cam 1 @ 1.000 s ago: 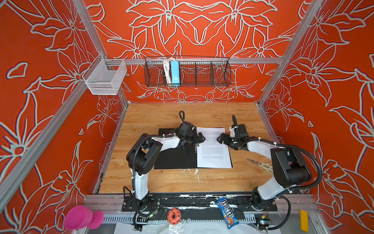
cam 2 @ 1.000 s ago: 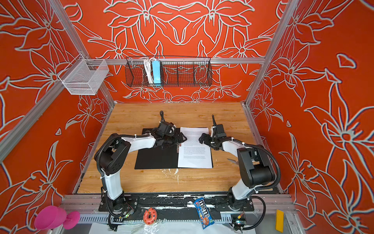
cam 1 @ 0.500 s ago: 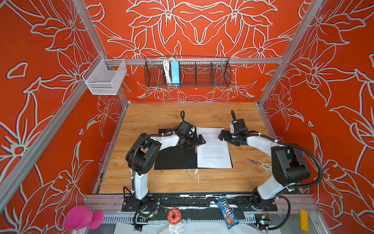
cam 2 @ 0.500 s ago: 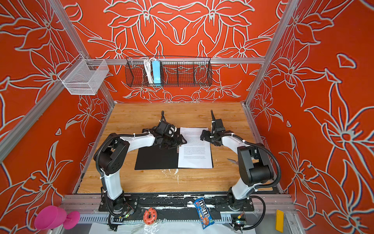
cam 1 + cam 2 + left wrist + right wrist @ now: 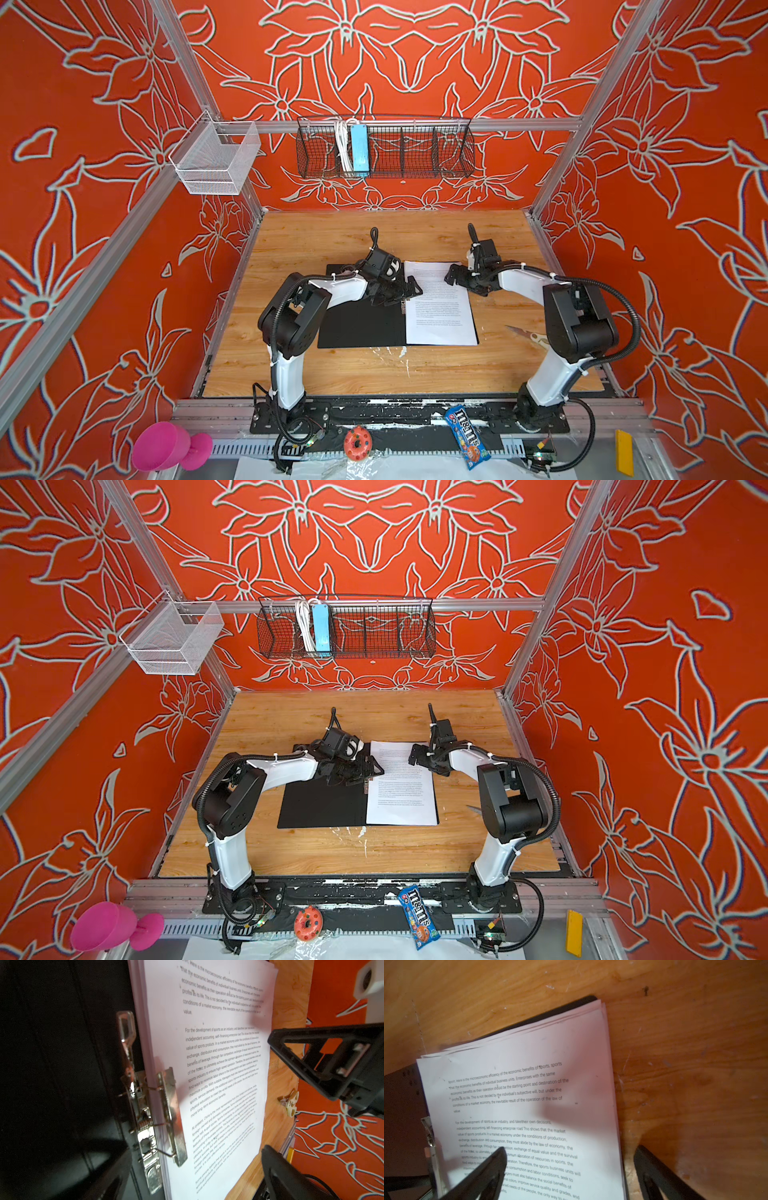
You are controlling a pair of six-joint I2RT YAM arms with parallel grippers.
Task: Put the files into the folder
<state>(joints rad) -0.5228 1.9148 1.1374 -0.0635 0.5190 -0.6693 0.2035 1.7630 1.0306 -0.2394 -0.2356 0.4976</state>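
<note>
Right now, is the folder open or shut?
Open. The folder lies spread flat on the table, black inside facing up; the files sit on its right half, with the metal clip over their inner edge.

One folder, one files stack — sheets uncountable; one scissors, one candy pack.

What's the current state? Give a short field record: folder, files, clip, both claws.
folder: open flat on the table, black inside up
files: stacked on the folder's right half, edges slightly fanned
clip: metal clamp bar lies across the stack's spine-side edge
left claw: open, over the spine beside the clip, holding nothing
right claw: open, straddling the stack's outer edge, holding nothing
stage: files placed; folder not yet closed
</note>
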